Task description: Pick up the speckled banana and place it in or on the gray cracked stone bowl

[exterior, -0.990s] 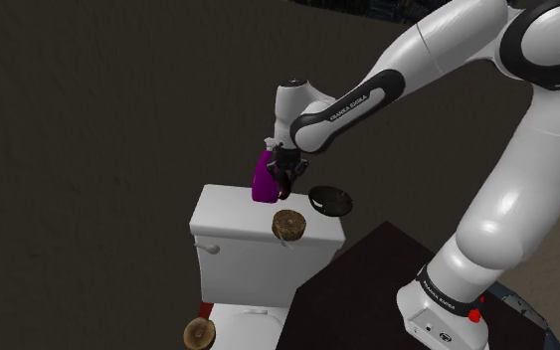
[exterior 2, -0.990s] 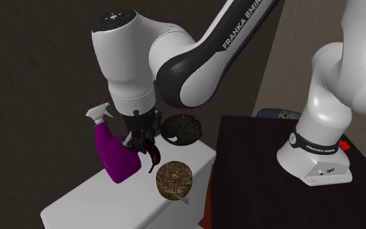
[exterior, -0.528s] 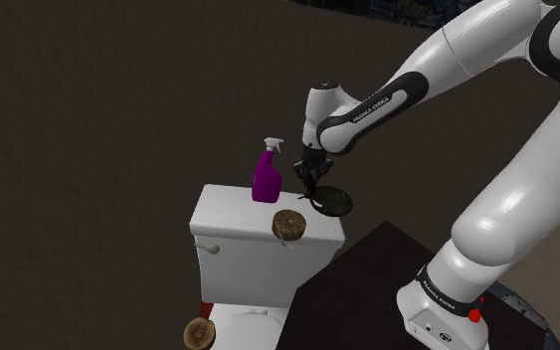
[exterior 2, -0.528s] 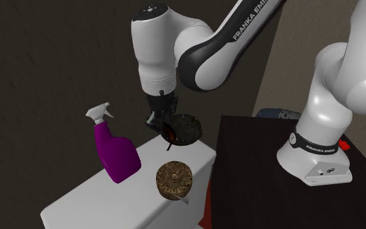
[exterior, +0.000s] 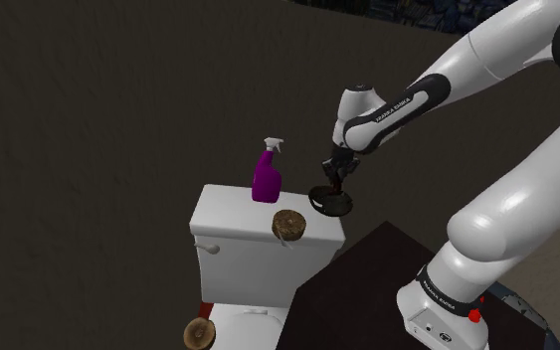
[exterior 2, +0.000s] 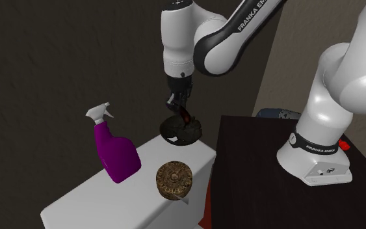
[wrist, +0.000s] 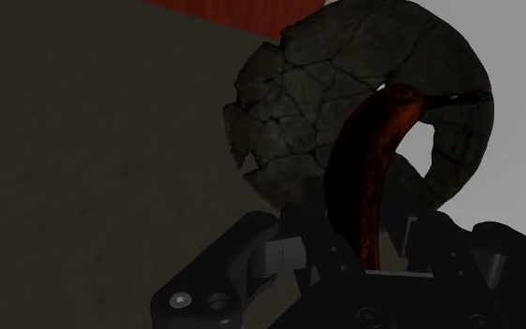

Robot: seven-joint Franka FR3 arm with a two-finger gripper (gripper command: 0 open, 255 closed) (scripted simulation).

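The banana (wrist: pixel 371 159) is drawn dark reddish-brown. My gripper (wrist: pixel 368 257) is shut on it, and it hangs curved from between the fingers. Directly under it sits the dark grey cracked bowl (wrist: pixel 284 107), whose rim is broken away on one side. In the second exterior view my gripper (exterior 2: pixel 181 108) hovers just over the bowl (exterior 2: pixel 173 135), with the banana (exterior 2: pixel 186 119) reaching down toward its middle. In the shoulder view my gripper (exterior: pixel 333 180) hangs above the bowl (exterior: pixel 335 206) at the right end of the toilet tank lid.
A purple spray bottle (exterior: pixel 266 177) stands upright on the white toilet tank (exterior: pixel 233 214). A round brown patterned object (exterior: pixel 288 225) lies at the tank's front edge, and another (exterior: pixel 199 334) lies lower down. My dark stand (exterior: pixel 362 288) is beside the tank.
My gripper has carried the banana from beside the spray bottle toward the shoulder view's right, and now hangs over the bowl. The bottle and brown objects have not moved.
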